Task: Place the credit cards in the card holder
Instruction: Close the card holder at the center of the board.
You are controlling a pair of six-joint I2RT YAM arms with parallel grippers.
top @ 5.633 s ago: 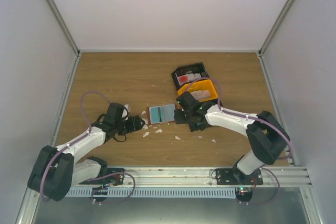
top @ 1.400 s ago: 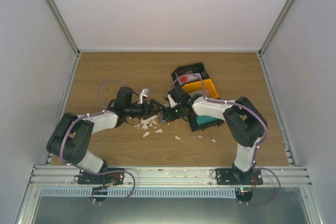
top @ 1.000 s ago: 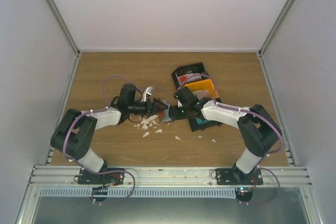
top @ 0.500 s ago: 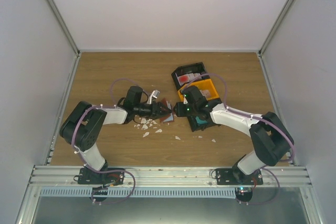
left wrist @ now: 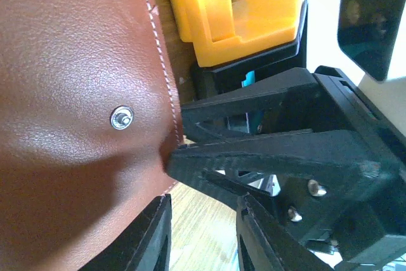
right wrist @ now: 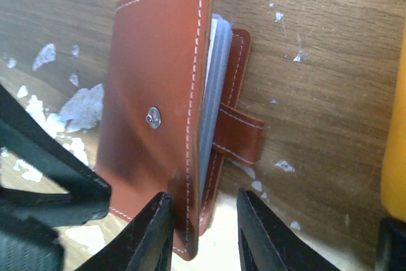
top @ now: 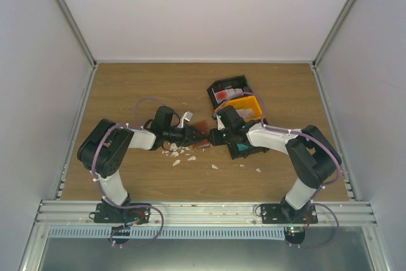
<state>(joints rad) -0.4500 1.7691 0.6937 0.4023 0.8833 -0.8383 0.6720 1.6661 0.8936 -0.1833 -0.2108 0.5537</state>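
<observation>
Black bin (top: 219,84) holding red-and-white card (top: 222,95); yellow bin (top: 255,101) holding pale cards (top: 248,112). Brown stitched card holder (right wrist: 158,112), nearly shut, lying on the table between left gripper (left wrist: 204,206) and right gripper (right wrist: 203,198), both part-closed; unable to tell whether gripped.

The left arm (top: 141,138) and the right arm (top: 274,138) are bent inward, forearms held low and pointed at each other. The left end effector (top: 193,135) and the right end effector (top: 213,136) are set tip to tip, close together. Each pair of jaws is seen partly apart; a firm grip cannot be confirmed.
</observation>
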